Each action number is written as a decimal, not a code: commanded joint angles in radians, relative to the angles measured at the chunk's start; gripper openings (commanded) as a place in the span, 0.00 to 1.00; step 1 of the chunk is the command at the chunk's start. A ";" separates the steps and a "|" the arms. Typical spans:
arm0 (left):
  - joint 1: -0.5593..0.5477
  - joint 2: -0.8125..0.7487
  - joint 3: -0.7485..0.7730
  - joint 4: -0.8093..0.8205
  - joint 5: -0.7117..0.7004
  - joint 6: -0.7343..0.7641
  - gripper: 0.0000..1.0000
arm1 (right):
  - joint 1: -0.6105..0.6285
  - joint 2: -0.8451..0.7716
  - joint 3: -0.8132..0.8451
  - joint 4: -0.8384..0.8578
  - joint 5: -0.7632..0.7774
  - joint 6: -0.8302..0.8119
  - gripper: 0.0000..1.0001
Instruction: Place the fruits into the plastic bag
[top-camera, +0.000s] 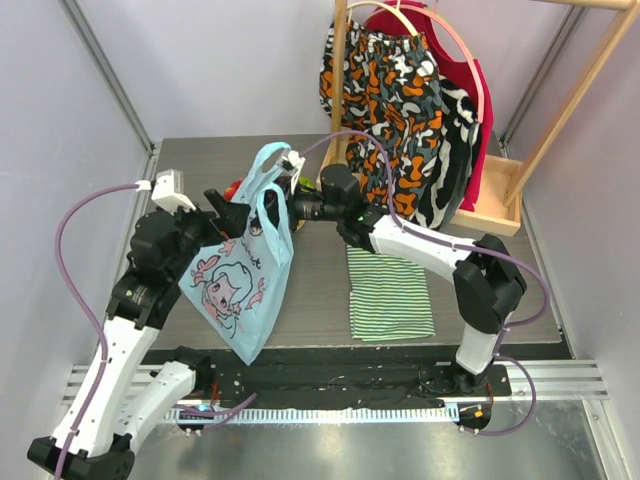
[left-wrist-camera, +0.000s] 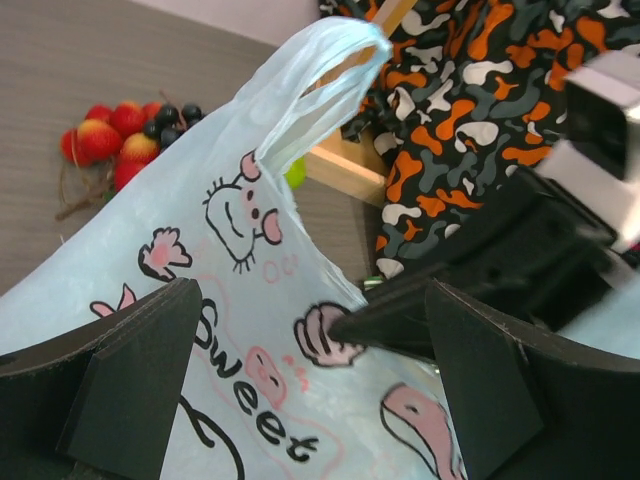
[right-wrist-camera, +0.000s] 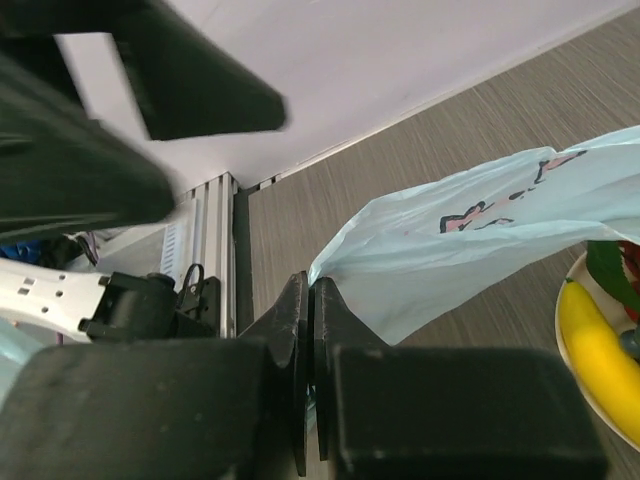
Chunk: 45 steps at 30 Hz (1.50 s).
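Black right pincer (right-wrist-camera: 312, 300): its two fingers are pressed together and a fold of the thin, translucent light-blue plastic bag (right-wrist-camera: 450, 235) is clamped between them.
Left pincer (left-wrist-camera: 312, 300): its black fingers (left-wrist-camera: 130, 370) stand wide apart and hold nothing. The printed face of the bag, with cartoon figures and lettering, lies between them. I cannot tell if it touches them.
Bag: it hangs from the right pincer in the middle of the scene. Its long axis runs downward and toward the near edge. One handle loop (left-wrist-camera: 320, 60) stands free at the top. An open mouth is not visible.
Fruits: the small red strawberries (left-wrist-camera: 105, 135) and the dark purple grapes (left-wrist-camera: 170, 115) lie together on the grey wood-pattern table (left-wrist-camera: 60, 60), far and left of the bag. A bit of the green apple (left-wrist-camera: 295, 173) shows behind the handle loop. The long yellow banana (right-wrist-camera: 600, 350) lies on a pale round plate (right-wrist-camera: 572, 365). No fruit is seen inside the bag.
Deciding relation: the fruits lie beyond the bag, on its far-left side. The left pincer is the nearer one and it is free, while the right one is busy with the bag.
Next move, as I judge: the left arm must go around the hanging plastic, not through it.
Surroundings: a green-and-white striped cloth (top-camera: 388, 292) lies flat to the right. A light wooden rack (top-camera: 575, 110) with an orange-and-black patterned garment (top-camera: 400, 100) stands far right.
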 joint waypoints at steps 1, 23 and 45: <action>0.024 0.009 -0.022 0.044 -0.001 -0.077 1.00 | 0.047 -0.081 -0.020 -0.052 0.038 -0.114 0.01; 0.081 0.124 -0.154 0.118 0.258 -0.145 0.69 | 0.109 -0.159 -0.032 -0.204 0.138 -0.249 0.01; 0.081 0.075 -0.200 0.593 0.607 -0.087 0.00 | 0.104 -0.534 -0.241 -0.355 0.584 -0.119 0.70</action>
